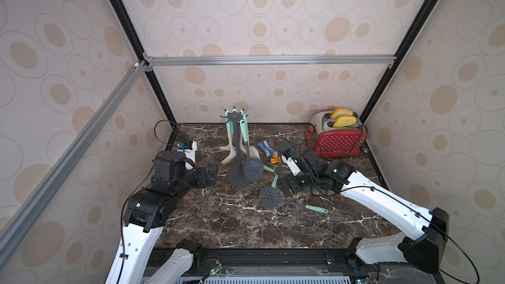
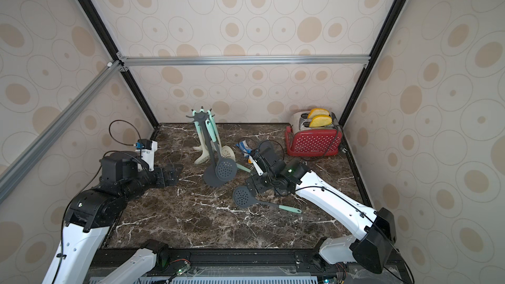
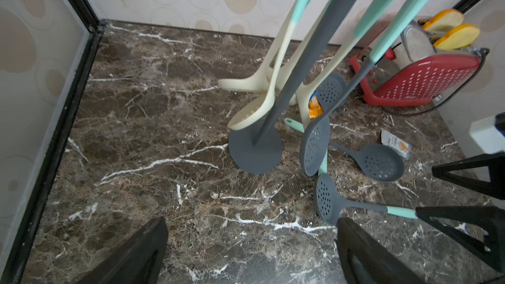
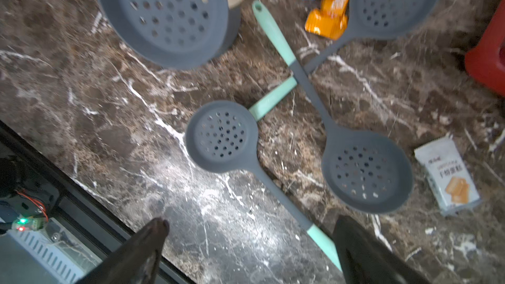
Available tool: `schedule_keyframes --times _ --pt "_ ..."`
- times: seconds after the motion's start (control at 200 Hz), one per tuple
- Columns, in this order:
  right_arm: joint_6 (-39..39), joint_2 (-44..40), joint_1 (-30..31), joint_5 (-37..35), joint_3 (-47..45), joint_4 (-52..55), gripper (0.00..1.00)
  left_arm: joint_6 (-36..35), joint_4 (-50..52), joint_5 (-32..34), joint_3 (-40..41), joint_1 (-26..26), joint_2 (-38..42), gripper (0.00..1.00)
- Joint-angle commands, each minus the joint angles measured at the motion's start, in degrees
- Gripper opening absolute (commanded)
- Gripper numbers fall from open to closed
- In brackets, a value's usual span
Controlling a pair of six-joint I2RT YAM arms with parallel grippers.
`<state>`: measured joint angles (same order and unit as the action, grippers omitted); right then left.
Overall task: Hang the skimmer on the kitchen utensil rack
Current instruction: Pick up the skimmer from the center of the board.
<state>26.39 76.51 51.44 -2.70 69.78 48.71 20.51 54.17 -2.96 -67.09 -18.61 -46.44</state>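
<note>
Black fingers (image 4: 147, 244) of the right end effector (image 4: 251, 222) crowd the near edge of its wrist view, spread wide with nothing between them. So, one grey skimmer (image 1: 253, 169) is hanging off the kitchen utensil rack (image 1: 233, 179), head dangling over the round base, next to some cream utensils (image 1: 228, 157).

The right end effector sits at 3 o'clock from that base. The left end effector (image 1: 214, 174) is at 9 o'clock, also apart and empty.

A spare skimmer (image 1: 269, 195) lies flat on the surface (image 1: 218, 228) at 4 o'clock, two crossed skimmers (image 4: 299, 72) lie beneath the right wrist, and a toaster (image 1: 338, 140) is way off at 2 o'clock.

Looks like the hang is done for that one, so this is the reach for another. Next is probably bringing the right arm down to a skimmer on the surface and closing on it. Maybe it grabs a teal handle off the surface, which means lining the end hole up with a free hook.
</note>
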Motion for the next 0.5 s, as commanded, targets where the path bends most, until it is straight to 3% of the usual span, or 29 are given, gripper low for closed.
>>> schedule_keyframes --times 0.0,0.25,0.341,0.496 --pt "2.43 -1.58 -0.12 -0.9 -2.13 4.37 1.0 3.38 -1.79 1.39 3.37 -2.61 0.94 0.99" --pt "2.01 -0.97 -0.21 -4.65 -6.24 4.54 0.99 7.64 -7.5 -0.16 12.35 -4.37 3.01 0.99" --pt "4.3 -1.12 -0.27 -5.29 -7.99 0.96 0.94 8.74 -9.06 -1.39 15.07 -4.71 3.34 0.99" --pt "10.26 2.27 -0.56 -5.47 -8.58 -4.71 0.93 11.12 -11.93 -2.97 19.64 -5.47 4.26 0.99"
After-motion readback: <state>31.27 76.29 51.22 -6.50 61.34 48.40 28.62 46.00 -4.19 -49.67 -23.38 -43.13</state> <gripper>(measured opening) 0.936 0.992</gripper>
